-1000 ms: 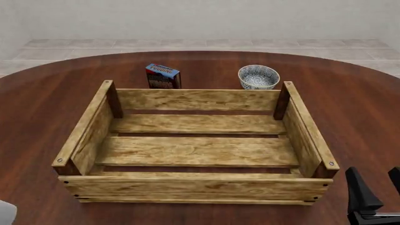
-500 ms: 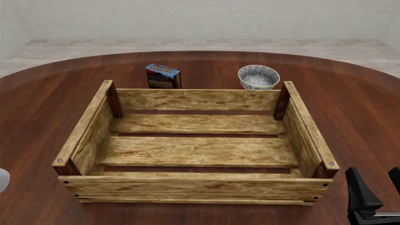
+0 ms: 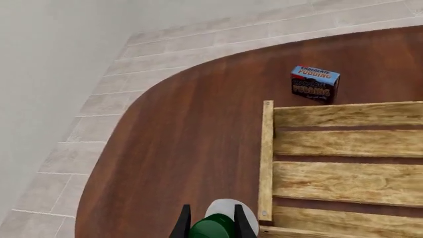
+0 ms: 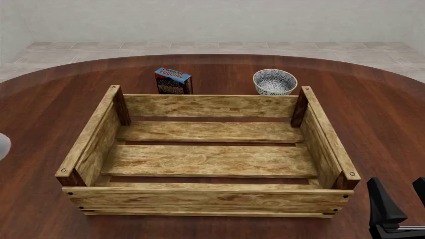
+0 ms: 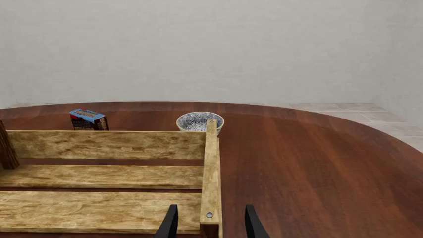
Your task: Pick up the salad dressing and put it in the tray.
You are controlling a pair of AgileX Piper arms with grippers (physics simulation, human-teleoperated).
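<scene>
Gripping slim pale grey-white salad dressing bottle [image 3: 225, 212] between left hand [image 3: 213, 227] fingers, beside large light-wood slatted tray [image 3: 267, 148], outside it. Right hand [image 5: 210, 224] spread apart, holding nothing, clear of tray wall.

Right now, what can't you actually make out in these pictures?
- Bottle: left wrist view cuts it at the edge, left gripper fingers cover its sides; front view shows only a pale sliver.
- Left arm: out of the front view.
- Right gripper: front view cuts it at the edge.
- Bowl contents: too small.
- Box base: behind the crate wall.
</scene>
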